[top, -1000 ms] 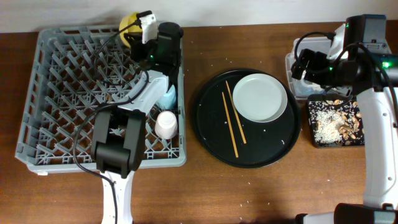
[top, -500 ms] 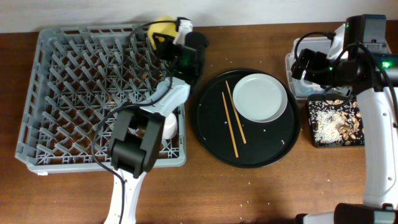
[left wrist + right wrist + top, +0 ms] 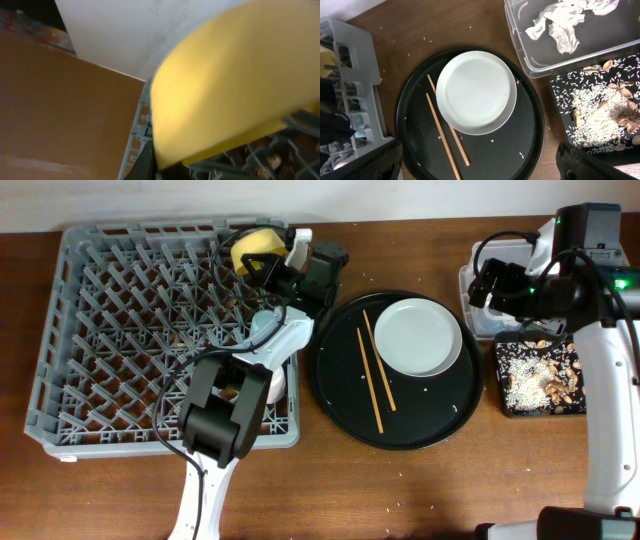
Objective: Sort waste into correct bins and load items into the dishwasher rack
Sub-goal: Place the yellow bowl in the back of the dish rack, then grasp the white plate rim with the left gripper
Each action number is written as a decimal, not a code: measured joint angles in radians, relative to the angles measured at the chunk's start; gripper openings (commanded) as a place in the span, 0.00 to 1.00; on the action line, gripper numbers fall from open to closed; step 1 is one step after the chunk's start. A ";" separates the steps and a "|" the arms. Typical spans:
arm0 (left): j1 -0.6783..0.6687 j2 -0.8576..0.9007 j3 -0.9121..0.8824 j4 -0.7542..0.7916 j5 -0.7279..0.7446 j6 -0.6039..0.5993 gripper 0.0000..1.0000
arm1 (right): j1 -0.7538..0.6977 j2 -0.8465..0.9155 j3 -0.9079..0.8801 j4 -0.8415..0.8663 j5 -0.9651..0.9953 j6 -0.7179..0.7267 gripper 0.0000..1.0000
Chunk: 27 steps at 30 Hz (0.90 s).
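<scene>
Dishwasher rack (image 3: 100,340): grey moulded plastic, matt. Yellow bowl (image 3: 225,75): smooth, with a soft sheen. Plate (image 3: 476,92): smooth white, lightly glossy. Round tray (image 3: 520,145): smooth black, faintly reflective. Chopsticks (image 3: 440,135): bare brown wood. Tub (image 3: 516,35): clear glossy plastic. Napkins (image 3: 560,27): crumpled white paper. Surface (image 3: 445,25): brown wood-look finish, matt.

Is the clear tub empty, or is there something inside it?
Not empty: crumpled white napkins lie inside the clear tub, as the right wrist view shows.

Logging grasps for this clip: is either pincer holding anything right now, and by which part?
The left pincer grips the yellow bowl by its rim; the right pincer is open and empty.
</scene>
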<state>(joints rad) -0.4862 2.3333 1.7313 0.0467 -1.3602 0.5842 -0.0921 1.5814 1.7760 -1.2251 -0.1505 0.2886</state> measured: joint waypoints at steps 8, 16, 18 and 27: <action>-0.103 0.003 0.014 -0.183 0.301 -0.292 0.87 | 0.000 0.000 0.000 0.000 0.000 0.000 0.98; -0.101 -0.080 0.154 -0.486 0.963 -0.488 0.89 | 0.000 0.000 0.000 0.000 0.000 0.000 0.98; -0.102 -0.103 0.158 -0.531 1.197 -0.543 0.89 | 0.000 0.000 0.000 0.001 0.000 0.000 0.98; -0.185 -0.092 0.156 -0.608 1.521 -0.616 0.99 | 0.000 0.000 0.000 0.000 0.000 0.000 0.99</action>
<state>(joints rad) -0.6716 2.2410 1.8874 -0.5613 0.1604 -0.0315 -0.0921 1.5814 1.7760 -1.2251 -0.1505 0.2890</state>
